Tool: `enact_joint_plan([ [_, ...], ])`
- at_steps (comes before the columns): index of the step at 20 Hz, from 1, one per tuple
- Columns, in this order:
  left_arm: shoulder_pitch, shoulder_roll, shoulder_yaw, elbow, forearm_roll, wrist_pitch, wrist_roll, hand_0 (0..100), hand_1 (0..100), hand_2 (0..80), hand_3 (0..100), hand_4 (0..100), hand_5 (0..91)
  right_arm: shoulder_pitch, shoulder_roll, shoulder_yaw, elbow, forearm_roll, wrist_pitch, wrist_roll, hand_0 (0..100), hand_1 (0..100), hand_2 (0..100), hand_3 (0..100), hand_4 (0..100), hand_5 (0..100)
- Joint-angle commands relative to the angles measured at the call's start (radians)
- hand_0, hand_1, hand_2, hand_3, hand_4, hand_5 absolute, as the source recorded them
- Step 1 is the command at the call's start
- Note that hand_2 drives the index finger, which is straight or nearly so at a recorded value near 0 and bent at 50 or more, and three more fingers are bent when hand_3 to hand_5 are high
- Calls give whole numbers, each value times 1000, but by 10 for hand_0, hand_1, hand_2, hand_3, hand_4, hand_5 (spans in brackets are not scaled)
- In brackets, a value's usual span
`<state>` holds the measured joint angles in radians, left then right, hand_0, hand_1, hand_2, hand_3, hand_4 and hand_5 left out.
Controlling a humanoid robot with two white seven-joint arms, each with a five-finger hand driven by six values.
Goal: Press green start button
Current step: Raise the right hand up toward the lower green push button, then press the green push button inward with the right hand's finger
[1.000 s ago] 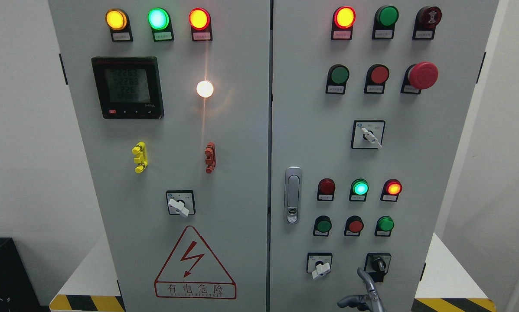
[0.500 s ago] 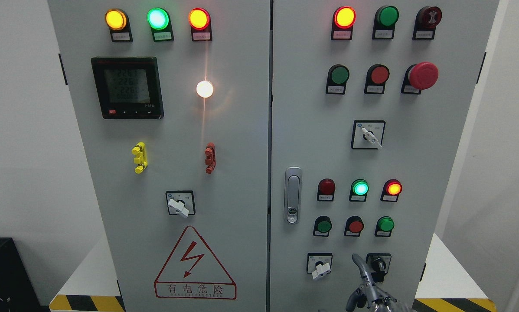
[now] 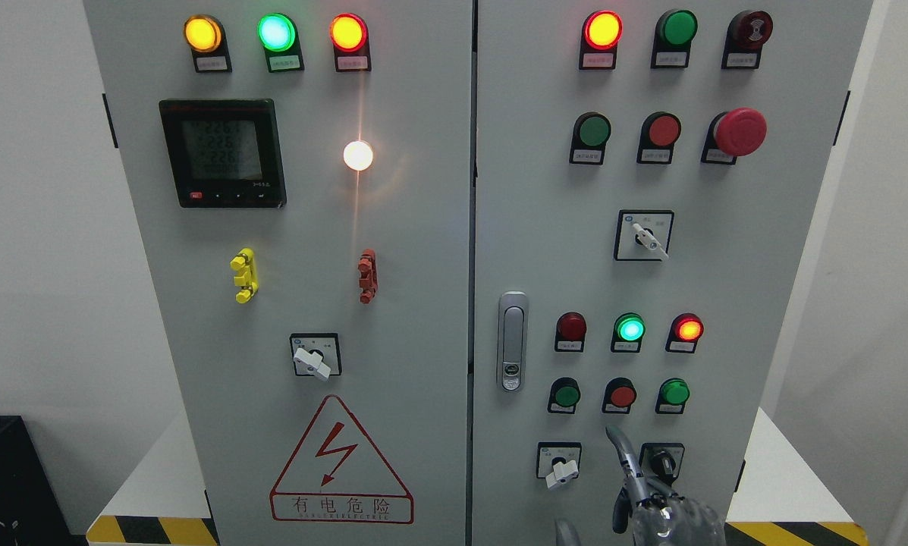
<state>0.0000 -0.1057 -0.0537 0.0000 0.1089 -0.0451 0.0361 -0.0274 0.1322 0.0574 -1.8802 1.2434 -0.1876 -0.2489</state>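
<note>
The grey control cabinet (image 3: 423,265) fills the head view. On its right door, a lower row holds a green push button (image 3: 567,395), a red button (image 3: 621,395) and a second green button (image 3: 674,392). Another green button (image 3: 594,130) sits in the upper row. My right hand (image 3: 651,508) comes up from the bottom edge with its index finger (image 3: 617,447) stretched upward and the other fingers curled, holding nothing. The fingertip is just below the red button, between the two green ones, and not touching any button. The left arm is out of view.
Two rotary switches (image 3: 560,464) (image 3: 660,459) flank the finger. Above the button row are a dark red lamp, a lit green lamp (image 3: 629,329) and a lit orange-red lamp. The door latch (image 3: 511,341) is to the left. A red mushroom stop (image 3: 740,131) is top right.
My right hand has risen from the bottom edge and drifted slightly left. The index fingertip has climbed from the level of the rotary switches to just under the lower button row.
</note>
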Motion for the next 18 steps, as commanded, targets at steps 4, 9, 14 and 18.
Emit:
enact_joint_plan([
  [4,-23,0,0,-28,0,1,-1,120,556,0,0,0,0,-94,1,-13,164,33,0,0,359,331,0,881,836,1000],
  [9,-23,0,0,-28,0,1,-1,120,556,0,0,0,0,-120,3,4,200,33,0,2,365,330,0,882,835,1000],
  [14,-23,0,0,-28,0,1,-1,120,556,0,0,0,0,-134,3,12,222,33,0,3,370,329,0,882,832,1000],
  [18,-23,0,0,-28,0,1,-1,120,556,0,0,0,0,-147,3,13,237,33,0,3,373,329,0,881,829,1000],
])
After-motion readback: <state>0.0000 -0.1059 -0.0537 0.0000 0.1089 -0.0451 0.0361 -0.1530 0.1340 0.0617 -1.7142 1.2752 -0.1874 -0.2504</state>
